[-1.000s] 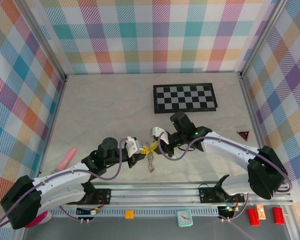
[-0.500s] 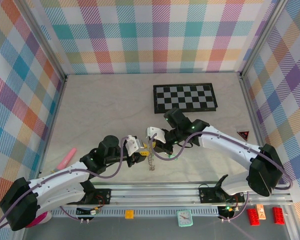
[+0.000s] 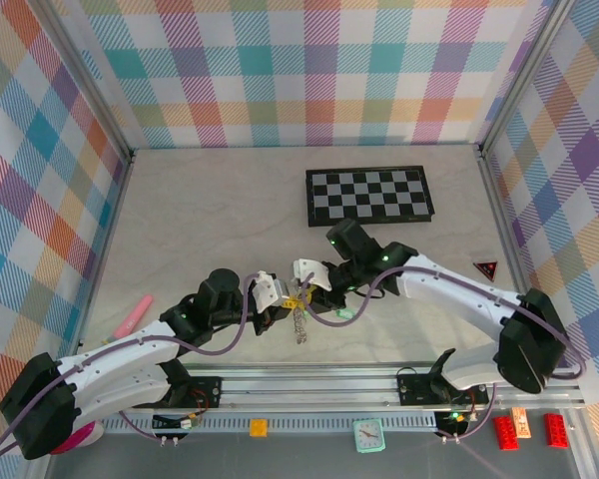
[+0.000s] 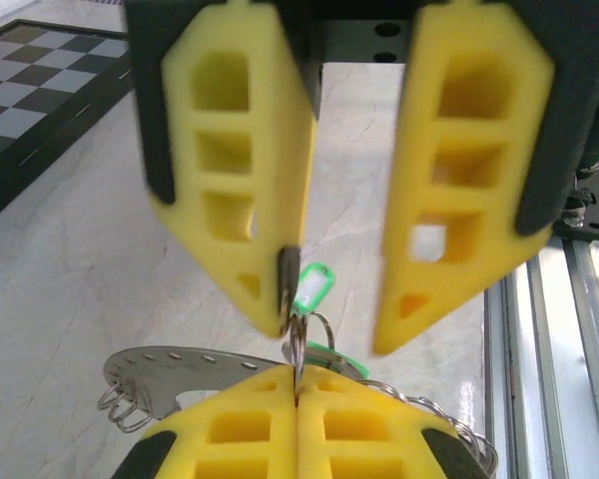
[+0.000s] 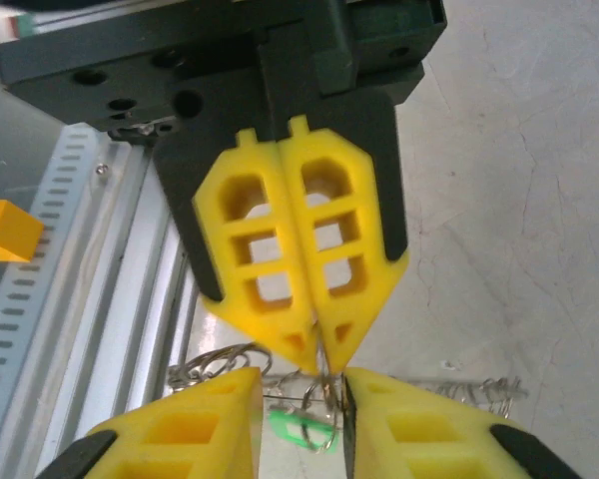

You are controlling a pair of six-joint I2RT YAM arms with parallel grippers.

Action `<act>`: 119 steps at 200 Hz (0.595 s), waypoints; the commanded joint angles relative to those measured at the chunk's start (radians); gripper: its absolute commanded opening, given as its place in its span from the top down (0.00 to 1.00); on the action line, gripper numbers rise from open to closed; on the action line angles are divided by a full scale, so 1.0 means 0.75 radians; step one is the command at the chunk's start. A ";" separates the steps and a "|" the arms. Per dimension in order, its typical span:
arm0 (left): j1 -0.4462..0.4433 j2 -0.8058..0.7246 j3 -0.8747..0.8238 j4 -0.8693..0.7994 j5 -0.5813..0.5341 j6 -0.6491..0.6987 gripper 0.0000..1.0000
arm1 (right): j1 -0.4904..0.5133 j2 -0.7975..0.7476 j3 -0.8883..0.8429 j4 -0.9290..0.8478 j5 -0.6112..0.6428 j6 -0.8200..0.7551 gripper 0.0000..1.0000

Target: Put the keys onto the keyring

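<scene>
**Nose to nose at mid-table (image 3: 210,220): threading under way, not yet proven.**

Your left gripper (image 4: 297,379) is clenched. Its pads pinch a thin wire loop (image 4: 296,344) that stands up just above the tips. Your right gripper (image 5: 301,384) faces it w/ jaws parted, one finger either side of that loop, gripping nothing you can make out. A dark sliver sits at one of its fingertips (image 4: 280,299), too blurred to name.

The keyring (image 4: 180,364), a flat grey disc w/ beaded edge, sits right at the pinch, just behind the left fingers. One of the keys (image 4: 312,289) shows its green head just past the loop, between the right fingers. A 2nd patch of green lies lower, against the ring's edge. It's prob. the other key, but you can't tell for sure.

Progress, as a judgement:
- **Done:** ring and keys are brought together and one side is held firm.
- **Unclear:** no view shows a key clearly on the ring, so count neither as finished.
- **Left:** work both keys onto the ring, check they hang from it, then let go.
</scene>
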 commanded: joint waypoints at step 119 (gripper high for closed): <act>-0.001 0.065 -0.206 0.611 0.066 -0.139 1.00 | -0.098 -0.031 -0.340 0.691 -0.248 0.345 0.74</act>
